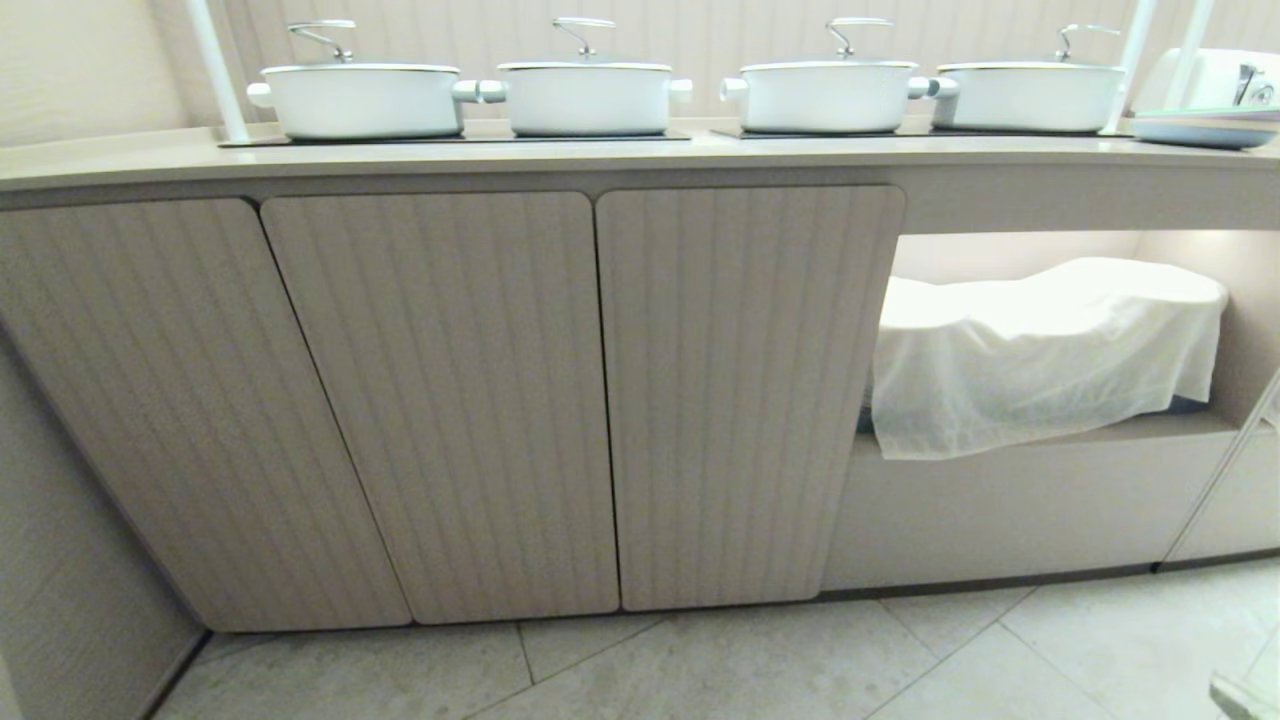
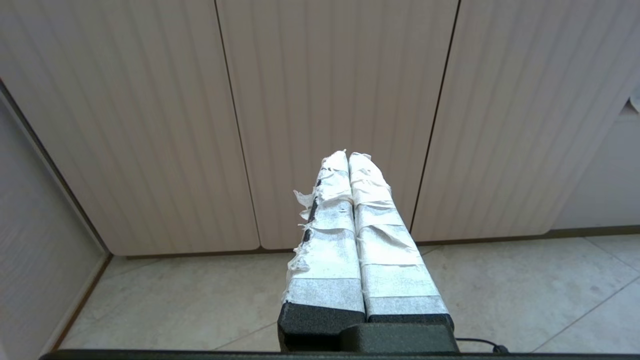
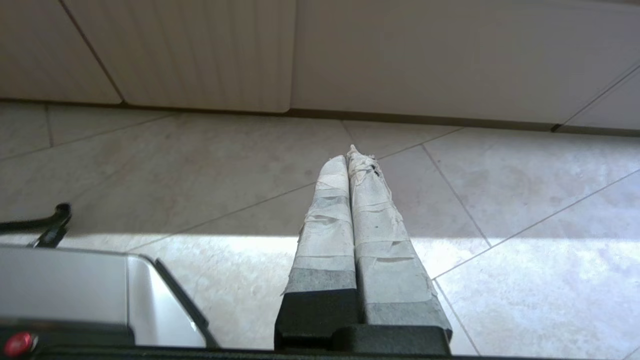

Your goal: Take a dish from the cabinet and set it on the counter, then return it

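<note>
Three fluted beige doors (image 1: 450, 400) fill my head view, all shut, under a long pale cream worktop (image 1: 600, 155). Four white lidded pots (image 1: 585, 95) stand in a row on black hob panels (image 1: 455, 138) along its back. At the worktop's far right end I see stacked pale plates (image 1: 1205, 128). To the right of the doors an open lit recess holds something draped in a white cloth (image 1: 1040, 350). The floor (image 1: 800, 660) is pale stone tile with thin grout lines.

I see no pink dish in any view, so I cannot tell where it lies relative to either pincer. No label or writing is readable on the doors.

Only the right pincer's fingertips show in my head view, at the bottom right corner. The left pincer (image 2: 348, 156) is clenched, its tape-wrapped fingers (image 2: 327, 235) pressed together on nothing, pointing at the middle door just above the floor. The right pincer (image 3: 348, 156) is likewise clenched and empty, its taped fingers (image 3: 380, 230) aimed low over the tiles, near the foot of the cabinet front.
</note>
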{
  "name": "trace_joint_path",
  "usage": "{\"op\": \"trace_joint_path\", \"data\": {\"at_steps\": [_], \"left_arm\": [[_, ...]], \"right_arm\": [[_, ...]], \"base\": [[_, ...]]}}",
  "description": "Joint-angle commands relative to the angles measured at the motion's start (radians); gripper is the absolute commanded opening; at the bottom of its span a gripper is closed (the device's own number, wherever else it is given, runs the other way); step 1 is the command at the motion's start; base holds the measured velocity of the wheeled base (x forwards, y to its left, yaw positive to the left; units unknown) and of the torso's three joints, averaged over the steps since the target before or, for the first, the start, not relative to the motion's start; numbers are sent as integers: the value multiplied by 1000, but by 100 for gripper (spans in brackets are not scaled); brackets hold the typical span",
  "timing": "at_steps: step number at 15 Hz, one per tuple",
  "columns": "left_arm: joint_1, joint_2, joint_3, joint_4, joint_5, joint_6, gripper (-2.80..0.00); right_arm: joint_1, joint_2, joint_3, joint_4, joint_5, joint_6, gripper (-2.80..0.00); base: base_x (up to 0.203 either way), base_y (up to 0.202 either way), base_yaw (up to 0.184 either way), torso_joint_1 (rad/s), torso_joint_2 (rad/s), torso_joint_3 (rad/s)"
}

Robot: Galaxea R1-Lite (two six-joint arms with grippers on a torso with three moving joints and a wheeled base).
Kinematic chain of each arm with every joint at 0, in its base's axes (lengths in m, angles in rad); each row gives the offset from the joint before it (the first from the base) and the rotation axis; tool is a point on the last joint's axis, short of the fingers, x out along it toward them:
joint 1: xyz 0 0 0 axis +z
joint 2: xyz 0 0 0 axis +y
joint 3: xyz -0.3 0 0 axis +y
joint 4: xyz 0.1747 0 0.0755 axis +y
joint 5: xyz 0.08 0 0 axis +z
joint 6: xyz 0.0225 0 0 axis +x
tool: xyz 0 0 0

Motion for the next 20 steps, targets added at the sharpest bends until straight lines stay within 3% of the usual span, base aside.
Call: {"op": "trace_joint_path", "data": {"at_steps": [1,4,10,20], "left_arm": [[-1,0,0,0,0,0,-280],[0,0,0,0,0,0,-280],[-1,0,0,0,0,0,-280],[0,0,0,-1,0,0,-280]], "right_arm": [[-31,-110,0,55,28,-10,-280],[-46,-215,1,172,48,-50,-280],[-39,-460,1,346,103,-55,-280],[-56,-687,1,361,109,-73,-280]], "base": [[0,0,0,0,0,0],[0,0,0,0,0,0],[0,0,0,0,0,0],[0,0,0,0,0,0]]}}
